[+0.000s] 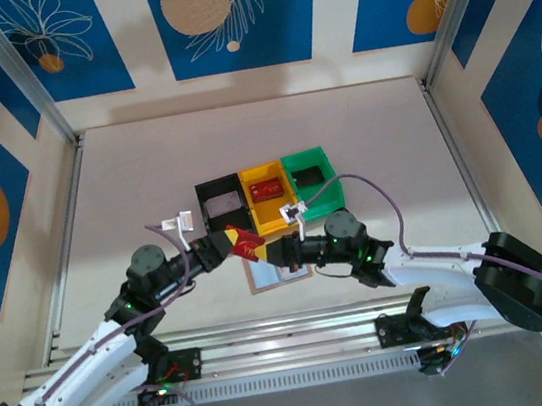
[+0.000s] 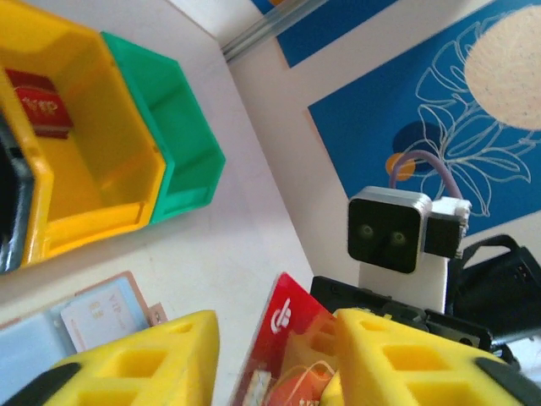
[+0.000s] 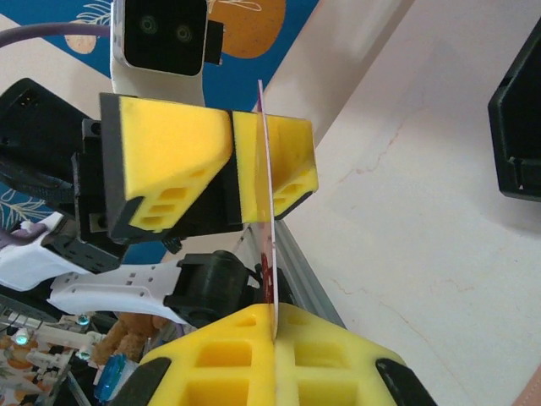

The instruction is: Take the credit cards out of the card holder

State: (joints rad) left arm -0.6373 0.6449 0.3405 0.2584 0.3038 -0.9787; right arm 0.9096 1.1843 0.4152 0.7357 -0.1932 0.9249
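Top external view: both arms meet in the middle of the bench, just above the small flat tan-brown folding card holder. The card holder lies open on the bench, close to three plastic boxes in a row: a black bin, a yellow bin and a green bin. A dark red card lies inside the yellow bin, so I think that is where the cards go.

A thin red plastic credit card is up in the air between the two hands. It looks like one hand is passing it to the other, maybe so it can reach the bin.

Seen from the right wrist, the right hand has its yellow fingers pressed together on one edge of the red card. It holds the card tight. Seen from the left wrist, the left hand has its fingers apart. The card stands in the gap and leans by one finger, so I think this hand does not grip it.

A pale card sits in a pocket of the card holder, so there is more to take out.
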